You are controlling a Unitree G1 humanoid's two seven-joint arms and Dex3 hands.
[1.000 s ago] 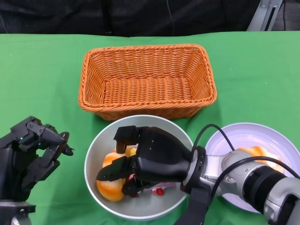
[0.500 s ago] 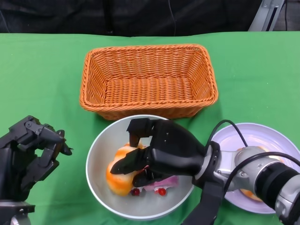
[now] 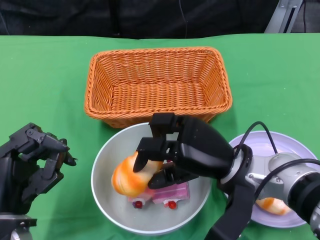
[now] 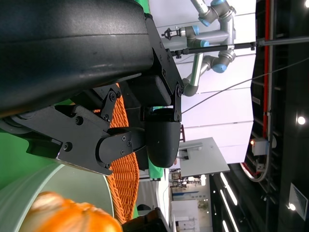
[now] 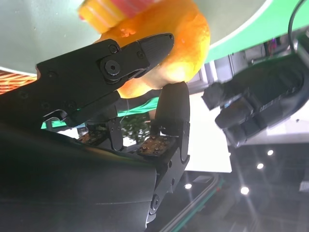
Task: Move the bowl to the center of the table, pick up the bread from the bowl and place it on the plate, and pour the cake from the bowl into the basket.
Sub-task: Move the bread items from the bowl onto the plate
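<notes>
The right hand (image 3: 182, 150) pinches the bread (image 3: 131, 173) above the bowl (image 3: 102, 192); the cake (image 3: 162, 196) lies in the bowl, at its six o'clock; the basket (image 3: 158, 85) stands at twelve, the plate (image 3: 295, 145) at three; the left hand (image 3: 31, 167), fingers curled, holds nothing.

- The right hand (image 3: 187, 150) filled most of the room above the bowl (image 3: 102, 192), gripping the bread (image 3: 129, 175).
- The basket (image 3: 158, 85) stood just beyond the bowl's far rim, closing that side.
- Bare green table (image 3: 45, 80) lay open to the left, where the left hand (image 3: 35, 160) hung near the bowl.
- The plate (image 3: 295, 150) lay just beside the bowl on the right, partly under the right forearm.
</notes>
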